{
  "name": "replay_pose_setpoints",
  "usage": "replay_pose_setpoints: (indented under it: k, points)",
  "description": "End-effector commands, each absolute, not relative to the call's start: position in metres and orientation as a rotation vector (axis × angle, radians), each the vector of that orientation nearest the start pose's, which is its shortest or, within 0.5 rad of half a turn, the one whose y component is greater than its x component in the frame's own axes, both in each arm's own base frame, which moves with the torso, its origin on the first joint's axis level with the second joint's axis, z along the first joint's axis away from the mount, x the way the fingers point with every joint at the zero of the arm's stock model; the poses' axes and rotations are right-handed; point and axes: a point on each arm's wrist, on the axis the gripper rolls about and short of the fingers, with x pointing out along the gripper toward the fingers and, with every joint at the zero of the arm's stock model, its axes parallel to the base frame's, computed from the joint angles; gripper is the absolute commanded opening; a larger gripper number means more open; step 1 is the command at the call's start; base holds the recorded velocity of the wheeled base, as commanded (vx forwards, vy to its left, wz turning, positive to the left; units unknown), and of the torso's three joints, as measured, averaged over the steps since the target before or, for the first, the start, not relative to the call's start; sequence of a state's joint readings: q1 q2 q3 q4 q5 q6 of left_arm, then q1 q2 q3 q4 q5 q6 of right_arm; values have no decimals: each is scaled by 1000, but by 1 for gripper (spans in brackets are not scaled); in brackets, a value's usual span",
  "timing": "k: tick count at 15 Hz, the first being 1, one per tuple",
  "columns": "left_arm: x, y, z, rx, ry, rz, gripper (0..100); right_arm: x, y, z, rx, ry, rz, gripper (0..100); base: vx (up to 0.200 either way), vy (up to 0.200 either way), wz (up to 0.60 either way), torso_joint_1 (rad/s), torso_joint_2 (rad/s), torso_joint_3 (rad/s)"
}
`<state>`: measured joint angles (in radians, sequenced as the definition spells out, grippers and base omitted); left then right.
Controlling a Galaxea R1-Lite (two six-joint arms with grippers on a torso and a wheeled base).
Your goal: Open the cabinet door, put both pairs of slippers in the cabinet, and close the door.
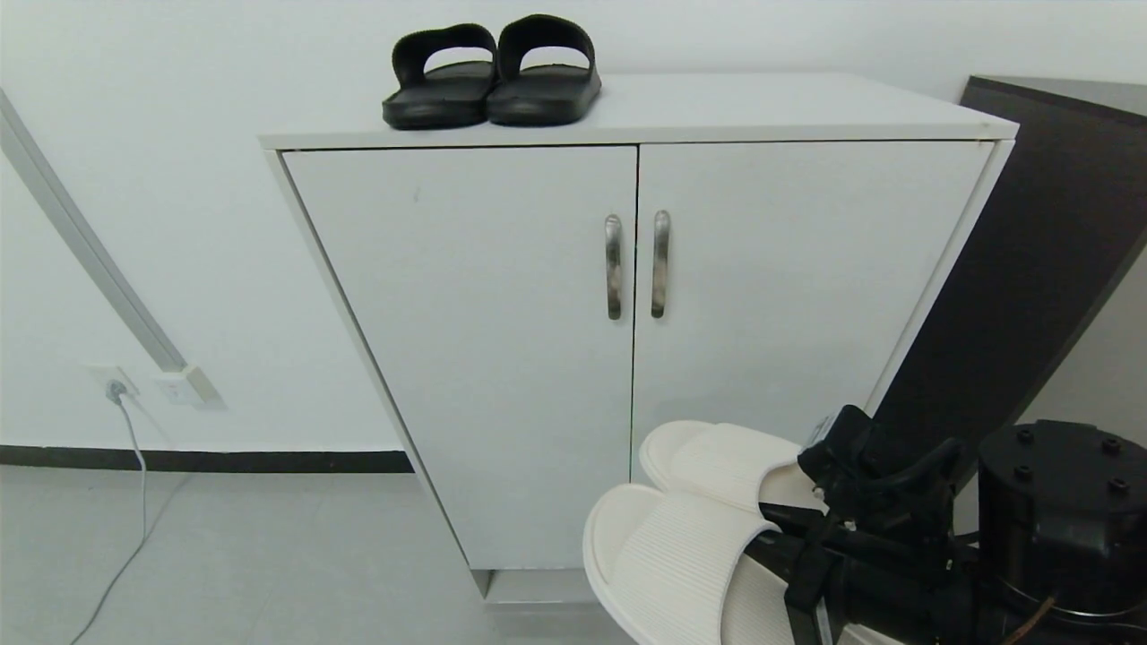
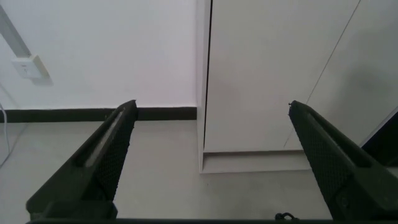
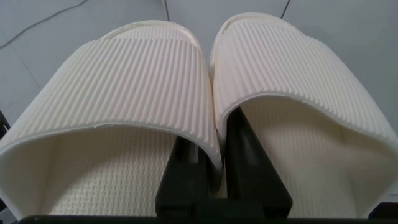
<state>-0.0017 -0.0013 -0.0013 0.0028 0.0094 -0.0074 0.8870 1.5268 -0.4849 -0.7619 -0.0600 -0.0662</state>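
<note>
Cream ribbed slippers (image 1: 690, 537) lower right, before the shut white cabinet (image 1: 466, 358); right tool (image 3: 219, 174) seemingly clamped on their adjoining inner walls; black slippers (image 1: 493, 76) atop cabinet, upper centre; left tool (image 2: 211, 109) spread apart.

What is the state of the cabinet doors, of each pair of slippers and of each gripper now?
Cabinet doors: both shut.
Black slippers: side by side on the cabinet top, not held.
White slippers: gripped together, low in front of the doors.
Right gripper: shut on the white slippers' inner walls.
Left gripper: open, empty.
</note>
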Motion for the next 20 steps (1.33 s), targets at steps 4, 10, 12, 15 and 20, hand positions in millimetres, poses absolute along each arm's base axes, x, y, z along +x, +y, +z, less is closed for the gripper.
replay_pose_setpoints:
  k: [4, 10, 12, 15, 20]
  points:
    - [-23, 0, 77, 8, -5, 9, 100, 150, 184, 158, -195, 231, 836, 0, 0, 0, 0, -7, 316, 304]
    - [-18, 0, 149, -141, -31, -15, 100, 150, 185, 155, -213, 237, 844, 0, 0, 0, 0, 0, 13, 9]
    - [-1, -2, 157, -125, 52, -120, 100, 150, 184, 155, -214, 238, 842, 0, 0, 0, 0, 0, 0, 0]
    - [43, -7, 170, -136, 134, -279, 100, 150, 184, 155, -212, 237, 842, 0, 0, 0, 0, 0, 0, 0]
    - [98, -29, 197, -115, 125, -540, 100, 149, 183, 155, -212, 237, 844, 0, 0, 0, 0, 0, 0, 0]
